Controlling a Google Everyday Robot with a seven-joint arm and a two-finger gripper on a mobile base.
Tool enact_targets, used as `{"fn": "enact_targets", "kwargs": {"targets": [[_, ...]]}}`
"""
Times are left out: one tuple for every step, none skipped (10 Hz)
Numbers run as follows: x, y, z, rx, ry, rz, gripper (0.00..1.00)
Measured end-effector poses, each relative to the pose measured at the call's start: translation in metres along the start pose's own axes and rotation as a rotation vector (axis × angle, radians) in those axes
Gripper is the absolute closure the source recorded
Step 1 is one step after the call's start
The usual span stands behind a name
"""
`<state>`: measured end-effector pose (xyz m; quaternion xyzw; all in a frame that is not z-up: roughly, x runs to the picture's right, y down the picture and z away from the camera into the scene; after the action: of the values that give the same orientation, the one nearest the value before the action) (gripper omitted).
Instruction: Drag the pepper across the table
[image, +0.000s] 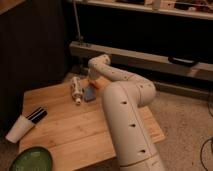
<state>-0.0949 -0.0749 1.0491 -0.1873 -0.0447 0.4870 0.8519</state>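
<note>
Hanging near far edge of table (65, 125), hand (93, 79) just over pepper (99, 84)

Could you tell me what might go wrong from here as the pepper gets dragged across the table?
The claw sits at the pepper near the table's far edge, so a drag backwards could tip the pepper off. The block and bottle lie just beside the pepper; dragging that way might shove them along.
</note>
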Motion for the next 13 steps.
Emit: {"fn": "enact_targets", "kwargs": {"targets": [[0.0, 0.0, -0.001, 0.0, 0.0, -0.004, 0.67], [0.002, -0.001, -0.002, 0.001, 0.003, -0.008, 0.67], [0.005, 0.0, -0.004, 0.0, 0.006, -0.012, 0.67], [0.009, -0.001, -0.006, 0.002, 0.007, -0.013, 0.67], [0.013, -0.002, -0.009, 0.003, 0.009, -0.014, 0.67], [0.02, -0.004, -0.011, 0.004, 0.015, -0.015, 0.67], [0.026, -0.004, -0.013, 0.002, 0.018, -0.015, 0.67], [0.032, -0.005, -0.015, 0.0, 0.021, -0.012, 0.67], [0.042, -0.009, -0.021, -0.001, 0.025, -0.008, 0.67], [0.05, -0.011, -0.025, -0.002, 0.03, -0.007, 0.67], [0.057, -0.011, -0.028, -0.002, 0.035, -0.01, 0.67], [0.066, -0.01, -0.032, -0.005, 0.039, -0.011, 0.67], [0.076, -0.009, -0.036, -0.009, 0.044, -0.01, 0.67]]}}
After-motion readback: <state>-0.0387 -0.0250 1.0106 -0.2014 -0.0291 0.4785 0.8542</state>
